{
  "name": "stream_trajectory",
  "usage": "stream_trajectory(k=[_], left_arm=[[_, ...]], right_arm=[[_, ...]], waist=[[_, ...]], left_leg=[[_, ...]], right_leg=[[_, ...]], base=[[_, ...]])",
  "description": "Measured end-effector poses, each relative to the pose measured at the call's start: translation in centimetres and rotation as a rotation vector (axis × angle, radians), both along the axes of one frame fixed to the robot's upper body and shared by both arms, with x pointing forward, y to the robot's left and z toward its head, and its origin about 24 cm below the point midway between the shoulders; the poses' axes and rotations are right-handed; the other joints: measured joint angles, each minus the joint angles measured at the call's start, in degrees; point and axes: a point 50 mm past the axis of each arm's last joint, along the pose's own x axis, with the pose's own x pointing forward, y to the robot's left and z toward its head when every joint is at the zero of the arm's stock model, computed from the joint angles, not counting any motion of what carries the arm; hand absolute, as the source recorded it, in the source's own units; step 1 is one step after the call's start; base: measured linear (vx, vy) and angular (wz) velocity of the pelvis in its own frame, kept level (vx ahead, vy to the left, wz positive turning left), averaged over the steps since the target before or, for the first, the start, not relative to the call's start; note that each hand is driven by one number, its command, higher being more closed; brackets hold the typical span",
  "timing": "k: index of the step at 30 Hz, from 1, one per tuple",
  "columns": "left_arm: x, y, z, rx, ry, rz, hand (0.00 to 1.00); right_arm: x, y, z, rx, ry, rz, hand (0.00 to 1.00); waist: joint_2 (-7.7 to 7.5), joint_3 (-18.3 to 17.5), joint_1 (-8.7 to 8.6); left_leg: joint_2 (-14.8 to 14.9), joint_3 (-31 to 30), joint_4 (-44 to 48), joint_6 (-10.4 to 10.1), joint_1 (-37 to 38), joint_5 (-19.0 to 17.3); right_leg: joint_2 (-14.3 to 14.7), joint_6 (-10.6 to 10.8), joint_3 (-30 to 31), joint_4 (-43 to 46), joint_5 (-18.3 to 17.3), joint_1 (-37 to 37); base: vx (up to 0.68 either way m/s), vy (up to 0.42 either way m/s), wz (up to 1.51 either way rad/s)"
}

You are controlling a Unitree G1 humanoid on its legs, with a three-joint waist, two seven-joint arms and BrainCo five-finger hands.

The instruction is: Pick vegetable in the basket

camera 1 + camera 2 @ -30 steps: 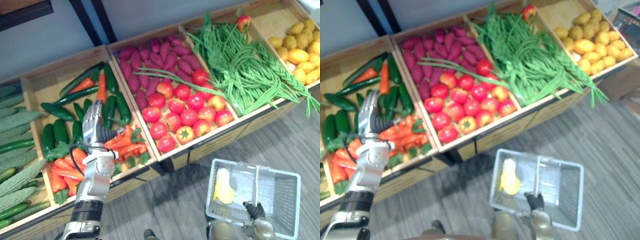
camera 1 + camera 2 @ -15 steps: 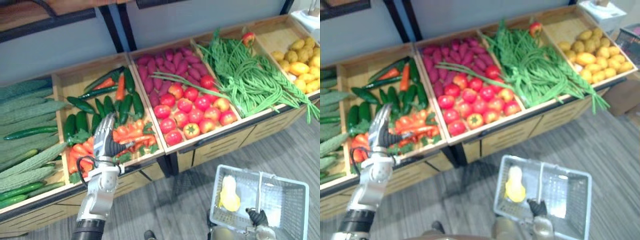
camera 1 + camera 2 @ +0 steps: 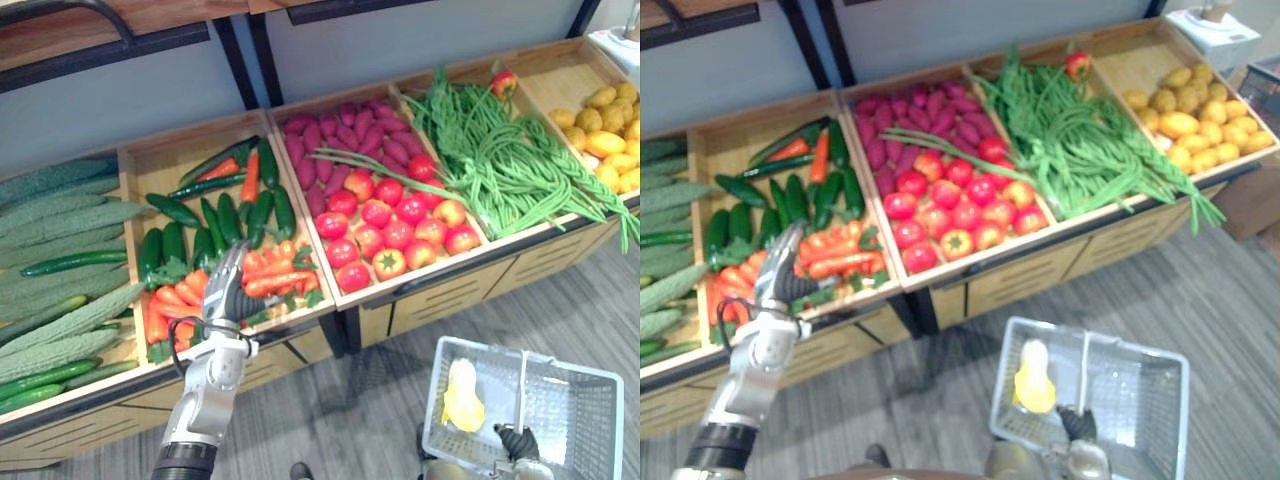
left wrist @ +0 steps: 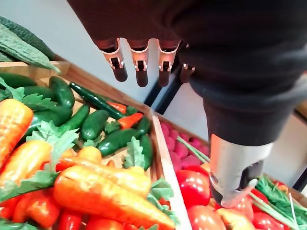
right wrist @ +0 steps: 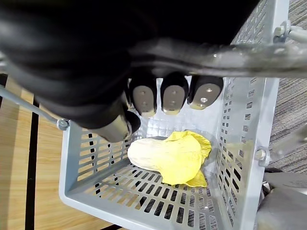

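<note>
- Grey plank floor (image 3: 340,420) runs in front of a row of slanted wooden bins (image 3: 440,285) set against a pale wall.
- One bin holds carrots (image 3: 270,280) at the front and cucumbers (image 3: 215,220) behind; the next has tomatoes (image 3: 400,225) in front of purple tubers, and beyond that lie long green beans (image 3: 500,160).
- Left hand (image 3: 228,290) hovers just above the carrots at the front edge of their bin, fingers (image 4: 139,62) straight and spread from the thumb, holding nothing.
- Right hand (image 3: 512,440) is clamped on the metal handle (image 5: 230,57) of a grey slatted basket (image 3: 530,352), fingers (image 5: 172,93) curled round the bar.
- Inside the basket lies one vegetable, a pale yellow leafy cabbage (image 5: 172,155) (on its side, by the left wall), well apart from the bins.
</note>
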Motion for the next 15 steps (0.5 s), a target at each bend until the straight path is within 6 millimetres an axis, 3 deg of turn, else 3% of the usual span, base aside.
stream_trajectory(k=[15], left_arm=[[1.12, 0.35, 0.04, 0.042, 0.031, 0.028, 0.0]], right_arm=[[0.84, 0.45, 0.39, -0.004, -0.022, 0.042, 1.0]], waist=[[-0.44, 0.0, 0.09]], left_leg=[[0.0, 0.9, 0.1, 0.0, -1.1, 0.0]], right_leg=[[-0.1, 0.0, 0.3, 0.6, 0.0, -2.1]], base=[[0.01, 0.001, -0.02]])
